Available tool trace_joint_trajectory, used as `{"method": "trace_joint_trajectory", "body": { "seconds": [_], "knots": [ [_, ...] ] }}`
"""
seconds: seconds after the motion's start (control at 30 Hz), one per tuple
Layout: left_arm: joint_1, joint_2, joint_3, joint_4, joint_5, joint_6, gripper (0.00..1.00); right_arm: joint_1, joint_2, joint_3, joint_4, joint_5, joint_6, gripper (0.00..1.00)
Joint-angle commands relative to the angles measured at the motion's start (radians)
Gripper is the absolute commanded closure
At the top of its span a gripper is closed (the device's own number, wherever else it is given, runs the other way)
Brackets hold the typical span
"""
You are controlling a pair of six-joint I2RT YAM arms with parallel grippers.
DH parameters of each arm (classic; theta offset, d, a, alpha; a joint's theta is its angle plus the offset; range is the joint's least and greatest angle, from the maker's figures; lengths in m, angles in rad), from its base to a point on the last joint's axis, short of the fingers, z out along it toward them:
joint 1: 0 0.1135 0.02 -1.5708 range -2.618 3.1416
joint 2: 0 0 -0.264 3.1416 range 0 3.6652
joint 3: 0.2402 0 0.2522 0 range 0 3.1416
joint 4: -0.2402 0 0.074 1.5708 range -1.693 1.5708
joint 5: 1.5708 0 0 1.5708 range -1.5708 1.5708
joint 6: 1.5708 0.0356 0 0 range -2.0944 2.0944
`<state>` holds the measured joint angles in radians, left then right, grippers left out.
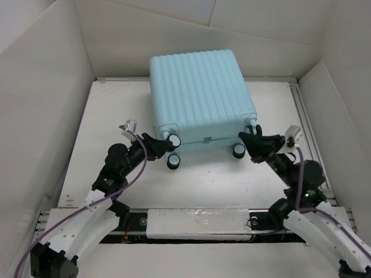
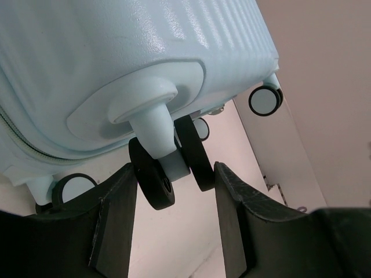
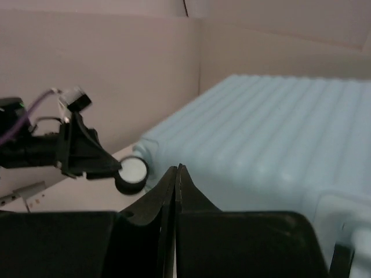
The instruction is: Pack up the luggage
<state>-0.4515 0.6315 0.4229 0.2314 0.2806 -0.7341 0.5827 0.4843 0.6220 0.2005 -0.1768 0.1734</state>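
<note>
Luggage [image 1: 200, 98] lies flat and zipped shut at 12 o'clock on the bench [image 1: 116, 150], ribbed pale aqua shell up, casters facing 6. Left claw [image 2: 174, 172] is closed on the 7 o'clock caster [image 2: 153, 185]. Right claw [image 3: 175, 174] is clenched on nothing by the 5 o'clock corner. Likely step: shifting the closed case, with a firm pinch on that swivelling wheel.

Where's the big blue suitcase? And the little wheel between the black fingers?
suitcase [image 1: 200, 87]: top view, middle of its ribbed shell.
caster wheel [image 2: 149, 174]: left wrist view, nearer black disc of the twin wheel.
</note>
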Motion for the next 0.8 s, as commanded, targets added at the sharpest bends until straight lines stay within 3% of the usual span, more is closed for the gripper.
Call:
{"method": "trace_joint_trajectory", "body": {
  "seconds": [0.0,0.2,0.43,0.77],
  "knots": [
    [-0.032,0.016,0.025,0.126,0.155,0.029,1.0,0.061,-0.018,-0.312,0.295,0.235,0.115,0.99],
    [-0.032,-0.044,0.056,0.054,0.106,0.038,1.0,0.052,0.178,-0.377,0.442,0.312,0.057,0.99],
    [-0.032,-0.062,0.057,0.029,0.091,0.059,1.0,-0.038,0.367,-0.478,0.691,0.399,0.054,0.7],
    [-0.032,-0.062,0.048,0.039,0.109,0.059,1.0,-0.123,0.609,-0.467,0.876,0.346,0.066,0.62]
  ]
}}
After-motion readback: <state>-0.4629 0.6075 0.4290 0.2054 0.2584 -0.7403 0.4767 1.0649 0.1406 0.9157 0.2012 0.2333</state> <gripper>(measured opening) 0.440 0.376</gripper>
